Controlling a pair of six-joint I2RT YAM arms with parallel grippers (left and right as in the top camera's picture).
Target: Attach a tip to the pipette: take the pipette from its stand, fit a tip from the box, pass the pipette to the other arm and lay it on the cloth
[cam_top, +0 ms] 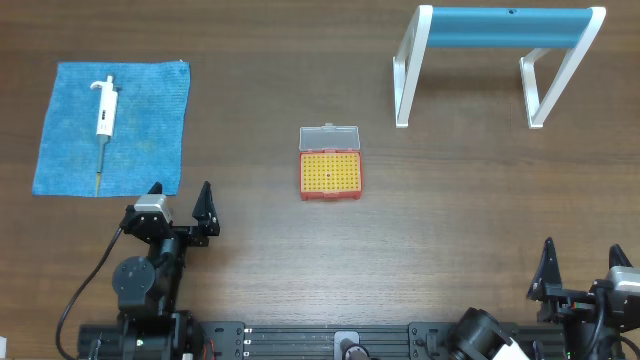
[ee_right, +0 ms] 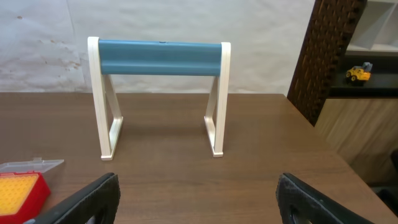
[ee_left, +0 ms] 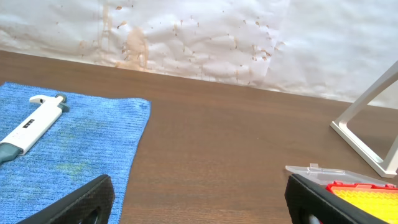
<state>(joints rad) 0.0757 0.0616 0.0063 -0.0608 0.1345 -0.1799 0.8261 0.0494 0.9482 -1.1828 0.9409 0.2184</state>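
**Left gripper [cam_top: 180, 190] and right gripper [cam_top: 583, 250] both wide open, nothing in either**

From the top view, your left gripper is held up at the near left of the table [cam_top: 300, 270], just off the near edge of the blue cloth [cam_top: 150, 100], with its fingers spread and empty. Your right gripper is parked at the near right corner, and it's also spread wide with nothing in it. The pipette [cam_top: 104, 112] lies flat on the left part of the cloth, with its head toward the far side and its thin end toward your bases. The tip box [cam_top: 330, 172] is mid-table with its clear lid flipped back and the yellow rack showing. The stand [cam_top: 505, 28] is at the far right, and its blue bar is bare.

In the left wrist view, your two fingers [ee_left: 93, 196] are far apart and only bare wood shows between them. The pipette [ee_left: 31, 124] rests on the cloth [ee_left: 93, 143], well apart from the fingers. The open tip box [ee_left: 360, 193] is just past the other finger.

In the right wrist view it's the same deal: the fingers [ee_right: 93, 199] are wide apart and hold nothing. The stand [ee_right: 161, 57] is upright straight ahead, and a corner of the tip box [ee_right: 18, 186] shows off to one side.
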